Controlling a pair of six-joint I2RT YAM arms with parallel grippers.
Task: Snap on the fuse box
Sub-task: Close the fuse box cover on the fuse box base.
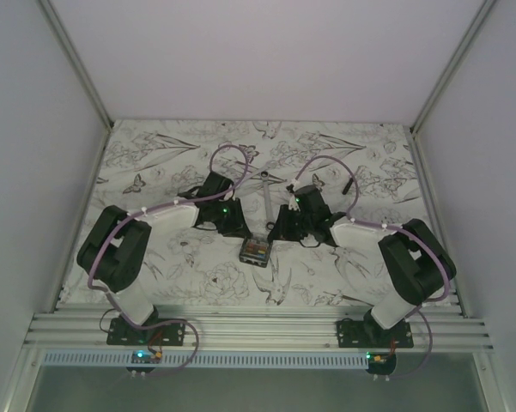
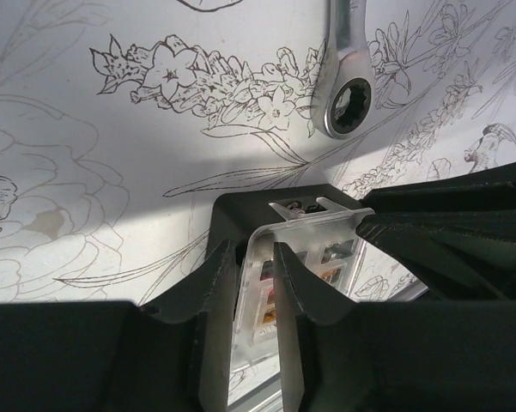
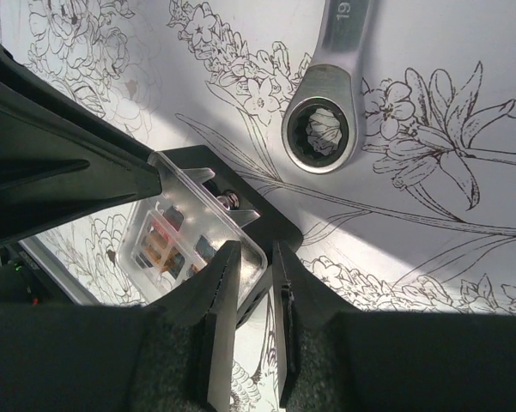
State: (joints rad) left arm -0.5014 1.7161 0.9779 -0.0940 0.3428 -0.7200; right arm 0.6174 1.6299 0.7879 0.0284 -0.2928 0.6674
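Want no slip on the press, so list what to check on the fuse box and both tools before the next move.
1. Fuse box lies between the two arms: ok.
2. Left tool on the lid: ok, the lid's edge fills its gap.
3. Right tool gripping: cannot tell; the box corner sits in its gap, contact unclear.
4. Lid covers the fuses: ok.
5. Lid latched down: cannot tell.
6. Wrench apart from the box: ok.
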